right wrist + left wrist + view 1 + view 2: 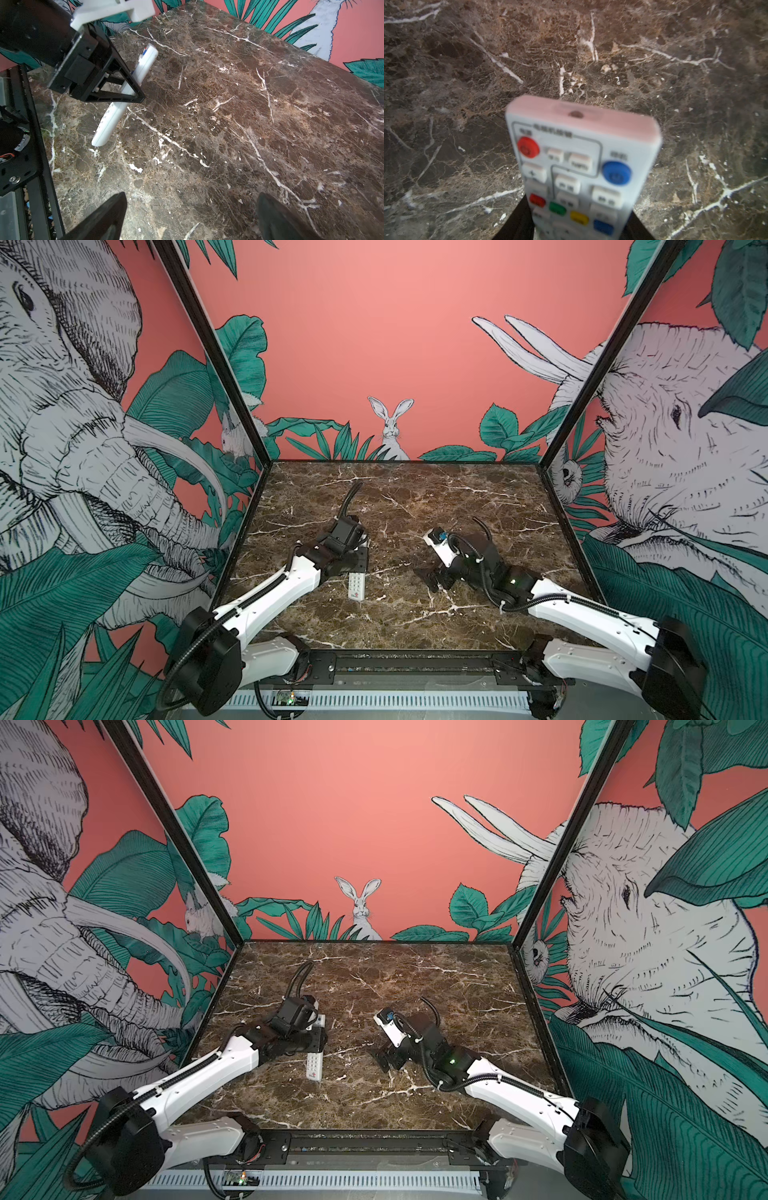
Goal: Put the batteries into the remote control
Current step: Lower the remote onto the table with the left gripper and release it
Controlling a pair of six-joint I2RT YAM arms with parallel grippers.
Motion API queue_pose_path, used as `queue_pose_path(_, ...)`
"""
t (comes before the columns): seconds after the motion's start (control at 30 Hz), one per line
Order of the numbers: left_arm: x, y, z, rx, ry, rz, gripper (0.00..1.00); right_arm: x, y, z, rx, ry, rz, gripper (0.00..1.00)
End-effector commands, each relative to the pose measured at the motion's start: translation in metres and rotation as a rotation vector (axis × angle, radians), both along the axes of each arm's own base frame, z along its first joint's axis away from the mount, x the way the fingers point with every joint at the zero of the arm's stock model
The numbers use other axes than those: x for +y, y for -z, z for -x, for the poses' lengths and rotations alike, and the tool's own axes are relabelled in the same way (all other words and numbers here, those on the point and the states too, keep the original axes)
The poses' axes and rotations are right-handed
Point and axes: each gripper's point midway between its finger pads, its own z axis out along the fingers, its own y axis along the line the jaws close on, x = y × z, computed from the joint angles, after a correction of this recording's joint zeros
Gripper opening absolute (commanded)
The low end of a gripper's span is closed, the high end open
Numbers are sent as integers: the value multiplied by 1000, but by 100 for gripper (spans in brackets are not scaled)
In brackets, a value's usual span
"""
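The left gripper (pixel 354 563) has its jaws closed partway around the remote control (pixel 357 587), somewhere near the middle of its length. In the right wrist view you can see the white body of the remote control (pixel 116 112) running through the black fingers (pixel 133 87) and sticking out on both sides.

It's buttons-up. The left wrist view is a bit blurry, but it shows the red and blue round buttons and the coloured row below them. The end of the remote control (pixel 581 170) hangs over the brown marble surface (pixel 467 62).

In both top views the keypad end pokes out from under the left gripper (pixel 311 1042) towards the front edge, on the left half of the surface (pixel 415 497). I honestly can't tell if the low end is touching the marble or just above it.

The right gripper (pixel 191 218) is spread wide with nothing between its fingers (pixel 104 218). In both top views it sits low over the surface on the right, well apart from the remote control (pixel 314 1065).
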Motion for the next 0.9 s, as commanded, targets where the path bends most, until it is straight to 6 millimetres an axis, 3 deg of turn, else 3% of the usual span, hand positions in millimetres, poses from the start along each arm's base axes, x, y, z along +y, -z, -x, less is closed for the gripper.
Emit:
queue_pose_path(0.0,2,0,-7,7,-49,-52,5,-6,2,-4,-31,17,12,99)
queue_pose_path(0.57,-18,44,-15,139,-60,-178,13,-22,20,-5,-28,43,42,99)
queue_pose_path(0.87,-15,65,-20,172,-74,-243,16,-25,29,-5,-16,50,67,99)
